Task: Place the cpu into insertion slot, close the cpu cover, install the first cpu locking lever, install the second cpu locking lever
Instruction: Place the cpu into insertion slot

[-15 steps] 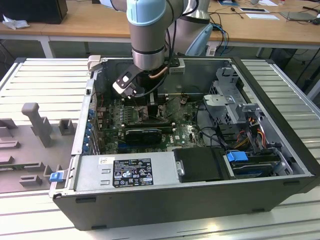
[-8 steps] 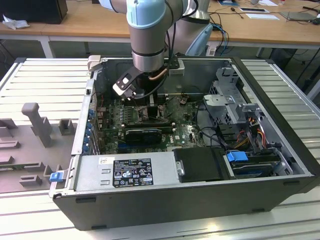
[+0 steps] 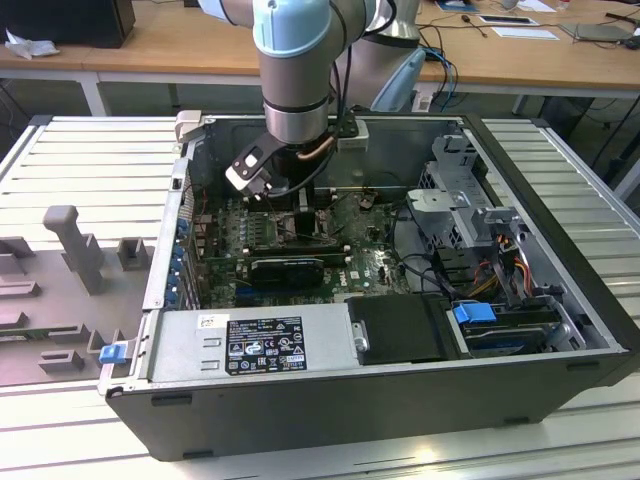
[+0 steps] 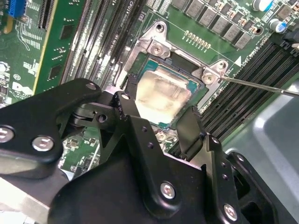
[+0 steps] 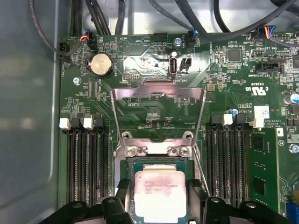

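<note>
The ribbed grey table (image 3: 560, 160) carries an open computer case (image 3: 300, 400) (grey fixture tray (image 3: 60, 290) beside it).

Robotics lab: open computer case (image 3: 400, 400) on slatted aluminium bench (image 3: 90, 160), wooden desks (image 3: 180, 40) behind.

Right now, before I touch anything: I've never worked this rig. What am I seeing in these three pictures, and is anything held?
The exterior view looks from outside at one robot arm reaching down into an open computer case lying on its side. Both wrist views come from cameras riding on the arm, looking at the green motherboard. The black gripper sits at the cpu, which lies in the insertion slot. The cpu cover stands open, hinged up. A thin metal lever sticks out beside the slot. The gripper is open and does not grip the cpu.
</note>
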